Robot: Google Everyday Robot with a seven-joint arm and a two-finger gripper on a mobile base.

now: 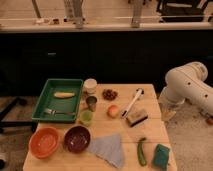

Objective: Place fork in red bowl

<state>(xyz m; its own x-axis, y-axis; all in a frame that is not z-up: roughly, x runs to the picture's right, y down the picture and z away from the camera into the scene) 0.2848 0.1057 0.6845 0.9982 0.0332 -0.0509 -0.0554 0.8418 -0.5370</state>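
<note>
One camera, high and in front of the table (152, 131), looks down and across it.
It sits far enough back to take in most of the table, the dark counter (100, 55) behind and, at the right, the white arm (190, 82) with its gripper (168, 111) just off the table's side.

Bench (150, 131): pale wood, matt finish. Tray (45, 100): green, plastic in look, smooth. Fork (56, 112): thin silvery metal with a dull shine. Red bowl (44, 142): glossy orange-red glaze. Maroon bowl (77, 138): dark with a glossy inside. Rag (108, 149): soft grey-blue cloth, matt. Arm (187, 82): smooth white shell with a slight sheen. Hand (168, 113): at the bench's right edge, under the arm, with a pale matt surface.
</note>
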